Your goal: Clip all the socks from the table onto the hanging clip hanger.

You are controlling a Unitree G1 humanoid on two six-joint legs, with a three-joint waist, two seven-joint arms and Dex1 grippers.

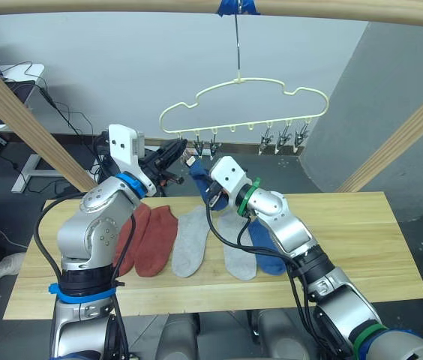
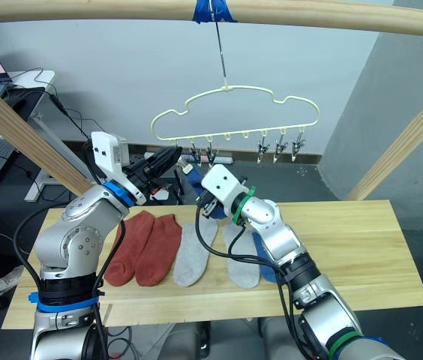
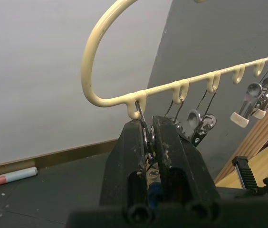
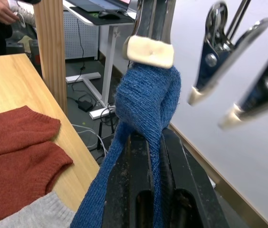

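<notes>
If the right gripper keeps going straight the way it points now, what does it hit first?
The right gripper, shut on the blue sock, points up at the padded clip already biting the sock's top. It would likely push into that clip first; depth is unclear.

A thick pale wooden frame bar [image 1: 121,4] runs overhead, wrapped at one spot in blue tape [image 1: 236,7], with slanted wooden posts [image 1: 24,112] on either side. Behind stands a plain white wall [image 1: 121,67] beside a grey panel [image 1: 391,90], above a dark grey floor [image 1: 1,195]. Beyond the table's left end, black cables [image 1: 61,112] trail past a white desk leg [image 1: 35,171].
</notes>
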